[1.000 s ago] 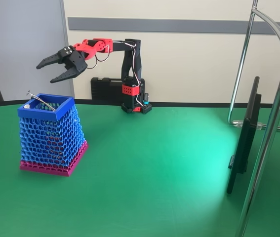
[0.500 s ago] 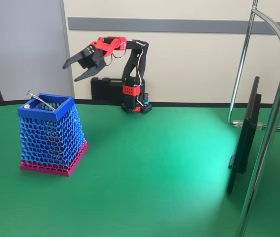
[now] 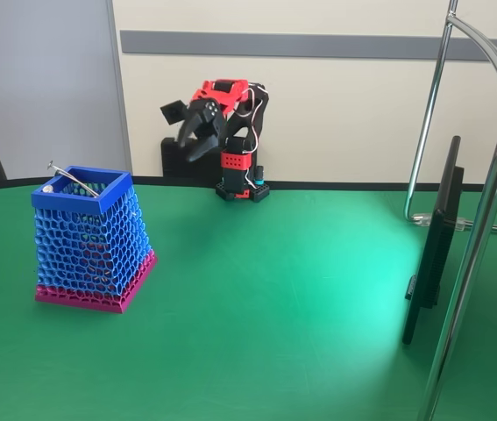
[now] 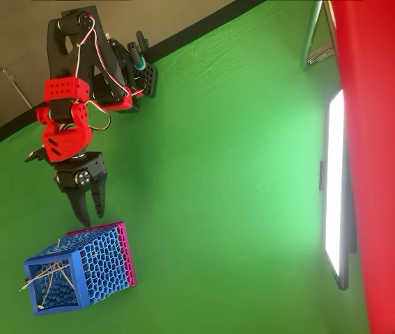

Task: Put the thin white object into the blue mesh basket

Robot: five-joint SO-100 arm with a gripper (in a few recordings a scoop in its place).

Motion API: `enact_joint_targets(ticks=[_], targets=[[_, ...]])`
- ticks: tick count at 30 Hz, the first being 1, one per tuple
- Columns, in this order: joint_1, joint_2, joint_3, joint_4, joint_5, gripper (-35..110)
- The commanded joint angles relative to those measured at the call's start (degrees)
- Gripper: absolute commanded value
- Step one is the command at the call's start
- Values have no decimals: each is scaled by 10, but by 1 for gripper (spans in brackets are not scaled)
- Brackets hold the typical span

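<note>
Blue mesh basket (image 3: 90, 241) upright on green worktop (image 3: 274, 307). Thin white object (image 3: 71, 180) leaning inside basket, knobbed end poking above the rim. Claw (image 4: 89, 209) just beyond basket, empty, jaws narrowly parted, held above the worktop.

fixed view: low, near the front edge of the green surface (image 3: 274, 289), faces the back wall, arm (image 3: 230, 140) far, blue mesh basket (image 3: 90, 241) nearer at left | overhead view: high above, looks straight down, turned sideways, basket lower left | shared: arm, basket, surface, lit screen (image 3: 432, 246) at right
</note>
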Motion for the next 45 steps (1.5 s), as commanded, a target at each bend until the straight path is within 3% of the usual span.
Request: enact_joint_targets(ticks=[1,7,13,23,37,45], targets=[[-21,51,53,-22,-31,21],[-43,106,167,-54,-58,20],[-104,205,242,-4,-44,19],[-125,182,286,-35,-55,19],[-156,401,374,102,-85,19],[-164,411,375,141,-87,19]])
